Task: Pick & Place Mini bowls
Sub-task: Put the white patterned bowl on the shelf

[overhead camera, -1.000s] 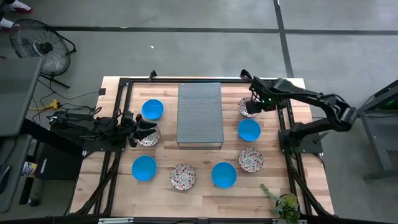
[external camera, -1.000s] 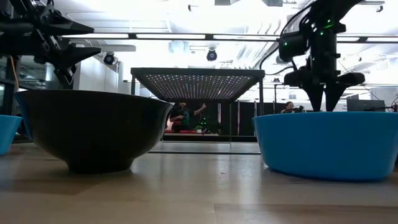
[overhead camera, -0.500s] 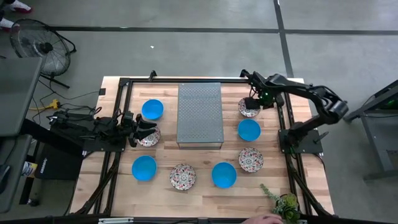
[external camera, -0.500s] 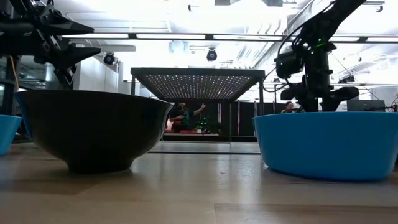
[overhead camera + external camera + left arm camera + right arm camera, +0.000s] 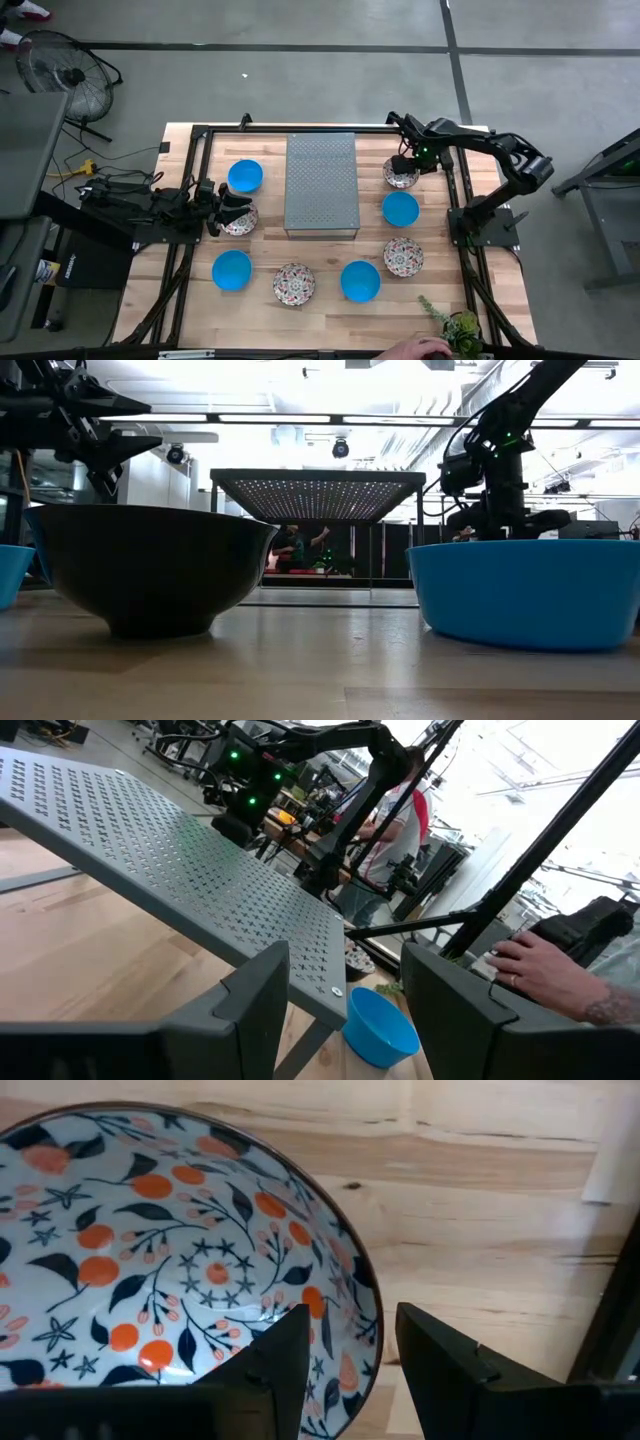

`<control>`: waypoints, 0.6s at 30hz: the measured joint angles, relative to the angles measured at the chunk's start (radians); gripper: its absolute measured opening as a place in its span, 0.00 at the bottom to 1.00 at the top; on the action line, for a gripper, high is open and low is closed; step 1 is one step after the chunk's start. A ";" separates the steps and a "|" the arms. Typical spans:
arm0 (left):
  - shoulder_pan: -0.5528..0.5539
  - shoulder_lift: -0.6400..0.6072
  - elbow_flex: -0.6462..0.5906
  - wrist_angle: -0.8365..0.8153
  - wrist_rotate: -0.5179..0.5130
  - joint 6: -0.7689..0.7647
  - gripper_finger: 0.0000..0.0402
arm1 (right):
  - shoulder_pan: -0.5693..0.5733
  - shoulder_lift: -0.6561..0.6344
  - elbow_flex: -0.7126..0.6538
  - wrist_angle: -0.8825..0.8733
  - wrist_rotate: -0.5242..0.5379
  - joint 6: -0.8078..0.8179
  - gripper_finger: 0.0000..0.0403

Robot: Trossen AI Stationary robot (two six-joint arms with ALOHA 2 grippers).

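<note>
Several mini bowls lie on the wooden table, some plain blue, some white with a red-and-dark floral pattern. My right gripper points down over the far-right patterned bowl. It is open, and its fingers straddle that bowl's rim, one inside and one outside. Whether they touch the rim cannot be told. In the low view a blue bowl hides its fingertips. My left gripper waits level and open above the left patterned bowl, with nothing between its fingers.
A grey perforated slab stands raised on legs at the table's middle. Blue bowls and a patterned bowl sit nearby. A small plant stands at the near right corner, a person's hand beside it.
My right gripper has come down onto the far-right patterned bowl, its fingertips sinking behind the blue bowl in the low view. A person's hand has come in at the table's near edge by the plant.
</note>
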 joint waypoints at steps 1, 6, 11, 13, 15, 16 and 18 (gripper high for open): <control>0.000 0.000 0.000 0.000 0.000 0.000 0.47 | 0.000 0.000 0.000 0.000 0.000 0.000 0.33; 0.000 0.000 0.000 0.000 0.000 0.000 0.47 | -0.005 0.000 0.000 0.000 0.003 -0.001 0.26; 0.000 0.000 0.000 0.000 0.000 0.000 0.47 | -0.005 0.000 0.000 0.000 0.008 -0.025 0.16; 0.000 0.000 0.000 0.000 0.000 0.000 0.47 | -0.004 0.000 0.000 0.000 0.008 -0.026 0.12; 0.000 0.000 0.000 0.000 0.000 0.000 0.47 | -0.005 0.000 0.003 0.001 0.004 -0.034 0.08; 0.000 0.000 0.000 0.000 0.000 0.000 0.47 | -0.005 -0.002 0.005 0.003 0.001 -0.044 0.07; 0.000 0.000 0.000 0.000 0.000 0.000 0.47 | -0.005 -0.004 0.006 0.002 -0.001 -0.050 0.05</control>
